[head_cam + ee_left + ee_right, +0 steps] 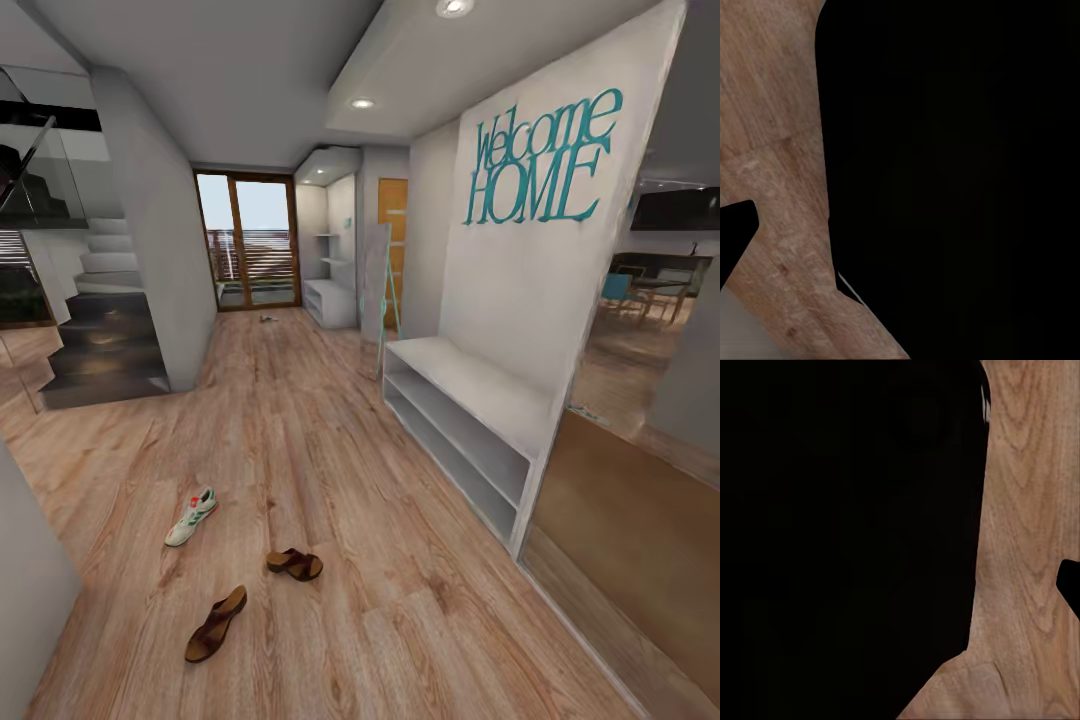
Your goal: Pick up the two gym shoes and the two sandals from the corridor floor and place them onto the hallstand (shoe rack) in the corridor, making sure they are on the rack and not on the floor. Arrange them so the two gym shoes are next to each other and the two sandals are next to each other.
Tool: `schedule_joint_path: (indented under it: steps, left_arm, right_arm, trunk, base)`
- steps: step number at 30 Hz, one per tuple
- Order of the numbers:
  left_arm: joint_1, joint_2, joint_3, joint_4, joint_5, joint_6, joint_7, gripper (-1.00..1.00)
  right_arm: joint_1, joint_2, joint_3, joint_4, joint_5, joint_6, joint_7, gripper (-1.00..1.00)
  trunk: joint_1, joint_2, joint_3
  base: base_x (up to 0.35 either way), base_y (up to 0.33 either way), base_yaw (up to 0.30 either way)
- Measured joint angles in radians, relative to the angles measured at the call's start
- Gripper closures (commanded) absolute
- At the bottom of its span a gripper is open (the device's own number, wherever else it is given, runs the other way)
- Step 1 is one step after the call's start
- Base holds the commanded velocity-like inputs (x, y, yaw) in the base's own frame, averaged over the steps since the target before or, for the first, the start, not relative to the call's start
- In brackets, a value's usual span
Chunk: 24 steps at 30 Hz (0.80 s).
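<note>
Sandals [294, 563] and one sneaker [191, 516] lie on the floor [300, 450]; tool state unreadable.

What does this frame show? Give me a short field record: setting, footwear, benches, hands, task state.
setting: corridor with wood floor, stairs at left, glass door at far end
sneaker: one white sneaker on the floor
sandals: two brown sandals on the floor, apart from each other
near bench: white bench under the Welcome HOME sign, shelves hold no shoes
far rack: white rack with wall shelves, small item on the floor near it, too small to tell
hands: state cannot be told
task state: no shoe placed yet
</note>
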Motion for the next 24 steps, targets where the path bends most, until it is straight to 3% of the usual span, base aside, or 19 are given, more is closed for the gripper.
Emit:
schedule_joint_path:
  steps: [5,12,17,24]
  left_arm:
    - [0.002,-0.002,-0.003,0.002,-0.002,-0.001,0.003,-1.0]
    - [0.001,0.003,-0.003,-0.006,-0.003,-0.002,0.003,-1.0]
    - [-0.003,0.023,0.001,-0.016,-0.001,-0.004,0.004,-1.0]
    - [-0.034,0.062,0.004,-0.056,0.004,-0.004,0.005,-1.0]
  right_arm:
    - [-0.003,0.026,0.004,-0.025,0.005,-0.004,-0.001,-1.0]
    - [-0.003,0.028,0.002,-0.039,0.004,-0.009,-0.002,-1.0]
    - [-0.003,0.023,0.002,-0.064,0.005,-0.018,-0.003,-1.0]
    - [-0.003,-0.005,0.001,-0.103,0.006,-0.045,-0.004,-1.0]
  trunk:
    - [0.0,0.0,0.0]
    - [0.0,0.0,0.0]
    - [0.0,0.0,0.0]
    - [0.0,0.0,0.001]
  base:
    - [0.0,0.0,0.0]
    - [0.0,0.0,0.0]
    - [0.0,0.0,0.0]
    - [0.0,0.0,0.0]
